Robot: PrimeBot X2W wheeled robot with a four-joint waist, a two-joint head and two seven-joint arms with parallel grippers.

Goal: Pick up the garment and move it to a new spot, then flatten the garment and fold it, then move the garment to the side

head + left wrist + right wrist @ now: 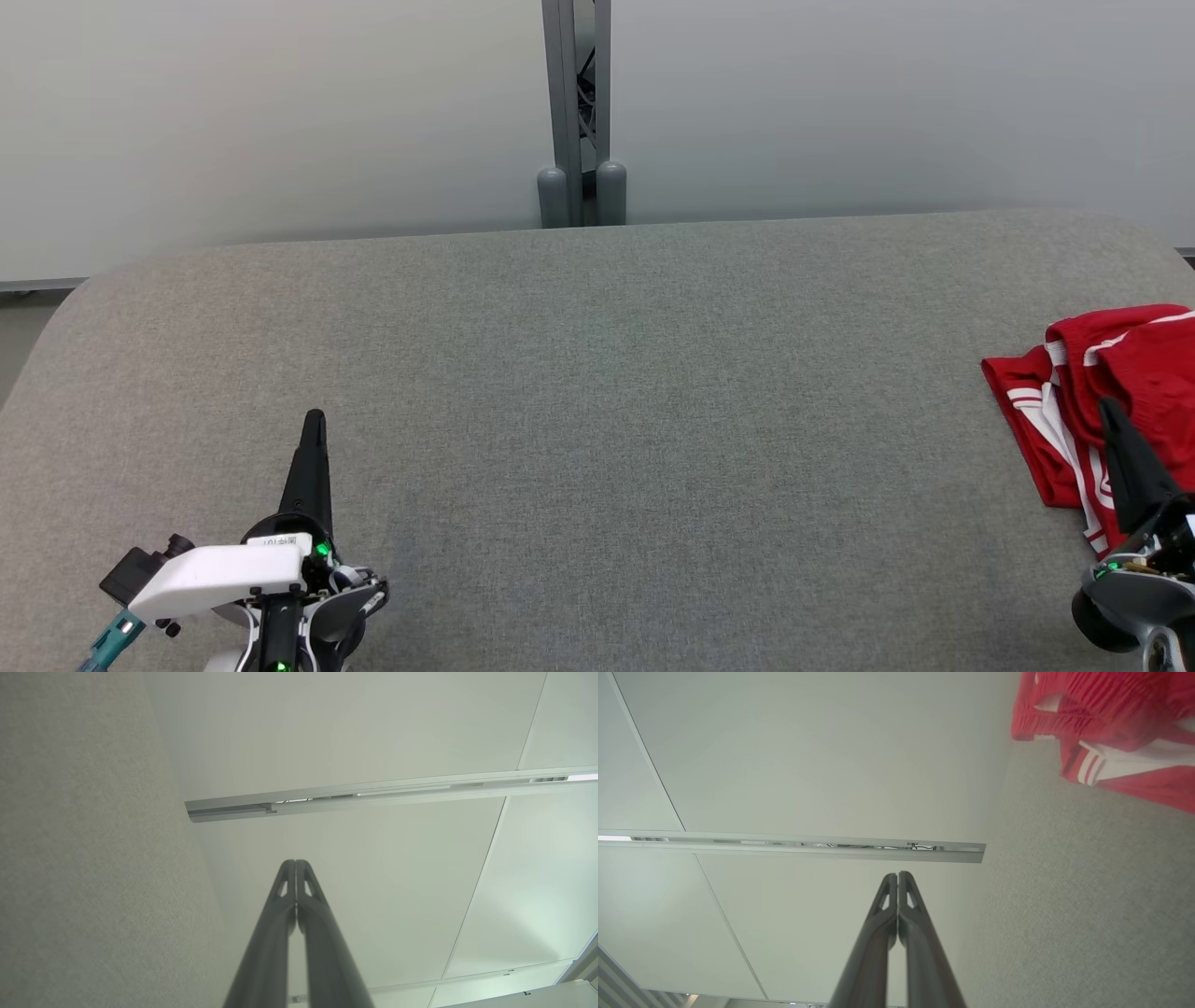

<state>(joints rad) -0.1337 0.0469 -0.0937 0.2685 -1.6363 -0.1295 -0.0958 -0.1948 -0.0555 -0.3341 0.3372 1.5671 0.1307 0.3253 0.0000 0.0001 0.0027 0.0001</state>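
A red sports garment with white side stripes (1144, 359) lies at the right edge of the grey fabric-covered tabletop (597, 401), about midway between the near and far right corners. Part of it runs out of the head view. It is bunched in loose layers, with a gathered waistband on top and a striped panel spread below. It is not laid flat, and no clean fold shows. The right wrist view shows the same rumpled cloth (1111, 718) on the grey surface.

The left gripper (315, 420) sits over the near left part of the tabletop, well apart from the garment. Its two dark fingers are pressed together with nothing between them, as its wrist view confirms (295, 864). The right gripper (1109, 408) hovers at the near right. Its tip overlaps the garment's near side in the head view, its fingers are likewise closed, and it has no hold of cloth (898, 876).

The wide middle of the tabletop is bare. The garment looks untidy and neither gripper has it, so I judge that the work has barely begun. Picking up, moving, flattening, folding and setting aside all appear to be left.
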